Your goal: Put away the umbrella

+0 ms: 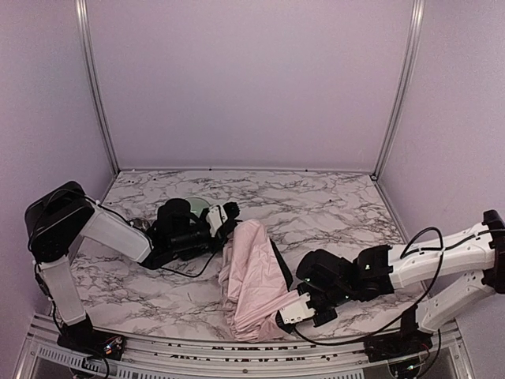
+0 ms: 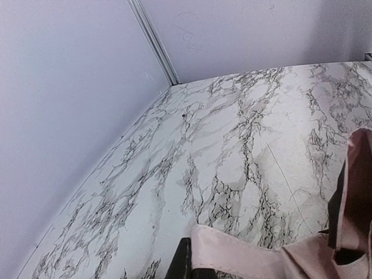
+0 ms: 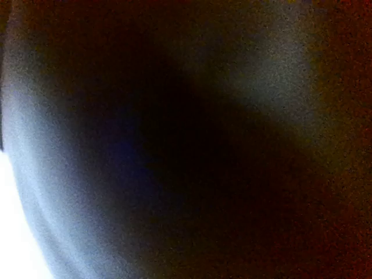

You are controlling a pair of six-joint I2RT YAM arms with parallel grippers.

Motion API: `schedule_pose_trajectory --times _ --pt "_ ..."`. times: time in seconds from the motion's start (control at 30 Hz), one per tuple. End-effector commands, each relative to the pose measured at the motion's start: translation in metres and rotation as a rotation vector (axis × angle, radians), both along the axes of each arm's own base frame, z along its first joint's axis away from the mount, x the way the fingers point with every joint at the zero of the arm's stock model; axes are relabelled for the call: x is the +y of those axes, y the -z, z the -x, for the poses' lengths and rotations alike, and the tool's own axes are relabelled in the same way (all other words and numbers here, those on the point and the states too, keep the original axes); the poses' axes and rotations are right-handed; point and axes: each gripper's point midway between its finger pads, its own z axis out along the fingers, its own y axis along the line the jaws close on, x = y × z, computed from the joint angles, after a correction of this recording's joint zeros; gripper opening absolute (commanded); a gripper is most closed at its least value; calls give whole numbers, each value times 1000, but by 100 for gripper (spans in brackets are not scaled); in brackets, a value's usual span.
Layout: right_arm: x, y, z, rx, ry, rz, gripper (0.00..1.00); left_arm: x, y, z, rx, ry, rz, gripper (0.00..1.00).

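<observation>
On the marble table point(image 1: 339, 201), towards its front edge, the umbrella point(image 1: 252, 276) lies collapsed and loosely bunched: crumpled pale pink fabric, with black lining point(image 1: 278, 257) showing along its right side. The left gripper point(image 1: 227, 215) is fully closed at the far end, with pink fabric against it in the wrist view. The right gripper point(image 1: 286, 314) is closed at the near end, its camera blacked out. It pinches fabric; whether the left one does cannot be told.
</observation>
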Motion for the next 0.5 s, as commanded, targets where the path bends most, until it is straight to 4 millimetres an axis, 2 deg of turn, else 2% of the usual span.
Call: schedule_pose_trajectory --times 0.0,0.1,0.23,0.37,0.47 --pt "21 3 -5 -27 13 -25 0 -1 -2 -11 -45 -12 -20 0" --pt "18 22 1 17 20 25 0 2 -6 -21 -80 -64 -34 0" --pt "15 37 12 94 26 70 0 7 -13 -37 -121 -143 -50 0" --pt "14 43 19 152 37 91 0 7 -3 -43 -99 -170 -64 0" --pt "7 51 20 161 51 129 0 9 1 -51 -76 -221 -56 0"
